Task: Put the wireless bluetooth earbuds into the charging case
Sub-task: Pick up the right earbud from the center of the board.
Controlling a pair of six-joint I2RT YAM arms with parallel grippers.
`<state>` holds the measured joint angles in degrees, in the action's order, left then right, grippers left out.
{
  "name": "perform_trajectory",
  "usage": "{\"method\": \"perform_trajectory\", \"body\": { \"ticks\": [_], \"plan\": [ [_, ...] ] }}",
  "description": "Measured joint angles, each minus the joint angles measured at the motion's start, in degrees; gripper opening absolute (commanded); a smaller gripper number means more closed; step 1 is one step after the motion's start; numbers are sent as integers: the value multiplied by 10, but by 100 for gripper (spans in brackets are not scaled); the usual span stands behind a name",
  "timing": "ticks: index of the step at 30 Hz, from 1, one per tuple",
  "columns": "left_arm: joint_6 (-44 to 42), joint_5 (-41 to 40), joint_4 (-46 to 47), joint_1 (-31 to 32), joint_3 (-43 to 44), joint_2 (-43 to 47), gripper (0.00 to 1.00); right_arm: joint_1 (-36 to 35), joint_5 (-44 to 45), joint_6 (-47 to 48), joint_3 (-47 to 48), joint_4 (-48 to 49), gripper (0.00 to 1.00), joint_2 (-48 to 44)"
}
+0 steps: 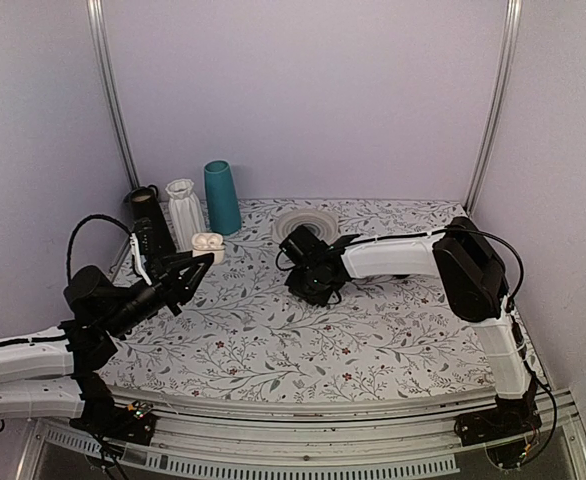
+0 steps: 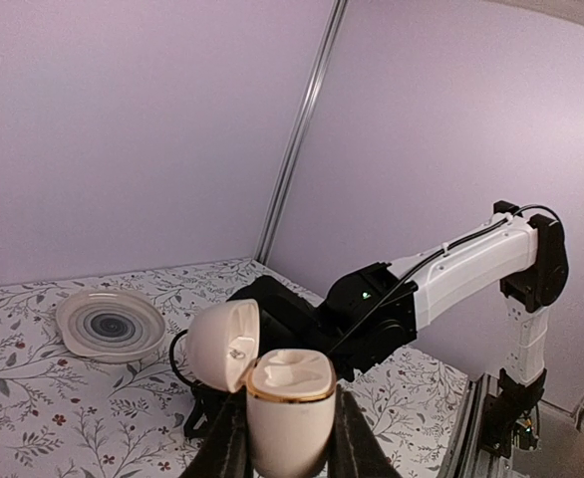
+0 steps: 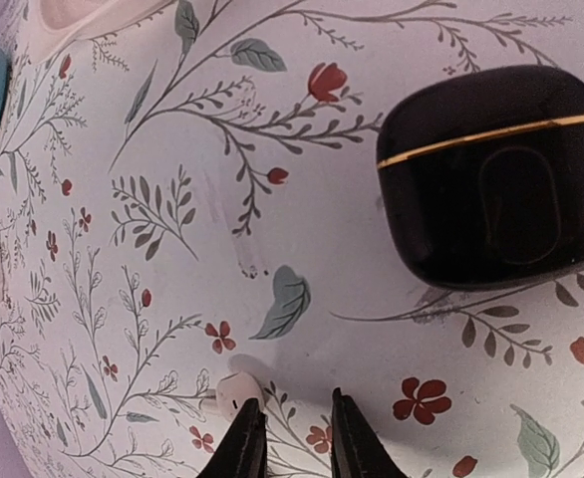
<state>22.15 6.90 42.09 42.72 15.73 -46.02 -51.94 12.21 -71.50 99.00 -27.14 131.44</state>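
The charging case [image 2: 290, 398], small, cream-white with a gold rim, stands upright between my left gripper's fingers [image 2: 230, 443], lid [image 2: 224, 344] swung open to the left. My left gripper [image 1: 198, 262] holds it above the table's left side, in front of the vases. In the right wrist view one white earbud [image 3: 237, 391] lies on the floral cloth, touching the outer side of the left fingertip [image 3: 247, 428]. My right gripper [image 3: 290, 438] points down at the cloth, its jaws a narrow gap apart with nothing between them. Whether an earbud sits in the case I cannot tell.
A closed black case with a gold seam [image 3: 496, 174] lies on the cloth ahead of my right gripper. At the back stand a ribbed white vase [image 1: 184, 212], a teal vase [image 1: 221, 197], a dark vessel [image 1: 143, 205] and a round ringed plate [image 1: 308, 222].
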Motion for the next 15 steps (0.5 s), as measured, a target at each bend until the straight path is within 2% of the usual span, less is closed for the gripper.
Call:
{"method": "perform_trajectory", "body": {
  "ticks": [6,15],
  "plan": [
    [1,1,0,0,0,0,0,-1,2,-3,0,7,24,0],
    [2,2,0,-2,0,0,0,-12,32,49,-1,28,24,0]
  ]
}}
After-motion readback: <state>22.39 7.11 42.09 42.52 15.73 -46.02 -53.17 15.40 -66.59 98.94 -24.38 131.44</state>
